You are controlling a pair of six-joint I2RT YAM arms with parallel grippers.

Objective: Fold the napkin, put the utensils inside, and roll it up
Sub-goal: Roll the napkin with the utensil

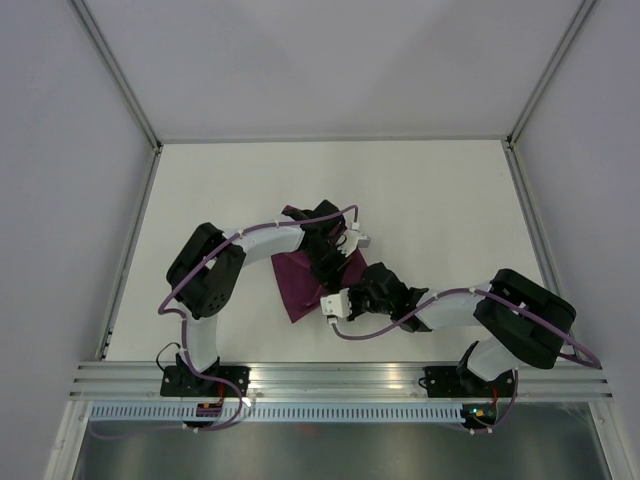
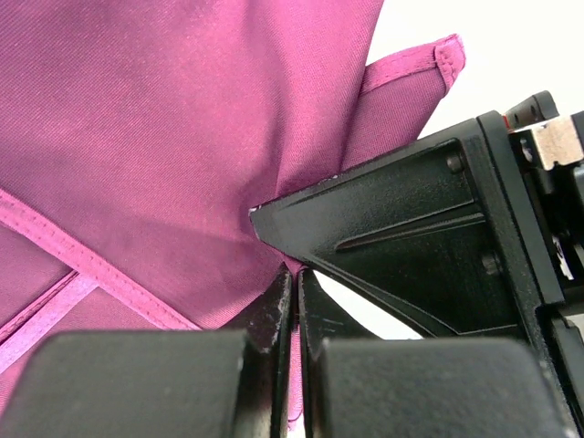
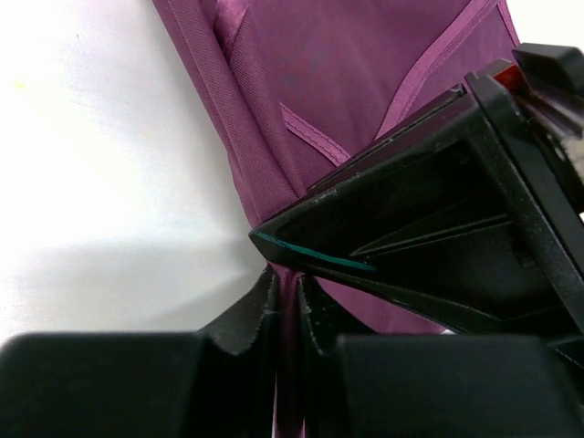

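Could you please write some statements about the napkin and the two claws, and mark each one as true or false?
1. The left claw is shut on the napkin. True.
2. The right claw is open. False: it is shut on a thin fold of the napkin.
3. The napkin lies spread flat as a full square. False: it is folded over, with hems crossing each other.
4. The two claws are close together. True: each wrist view shows the other claw right beside its own.
5. Utensils lie on top of the napkin. False: none shows in any view.
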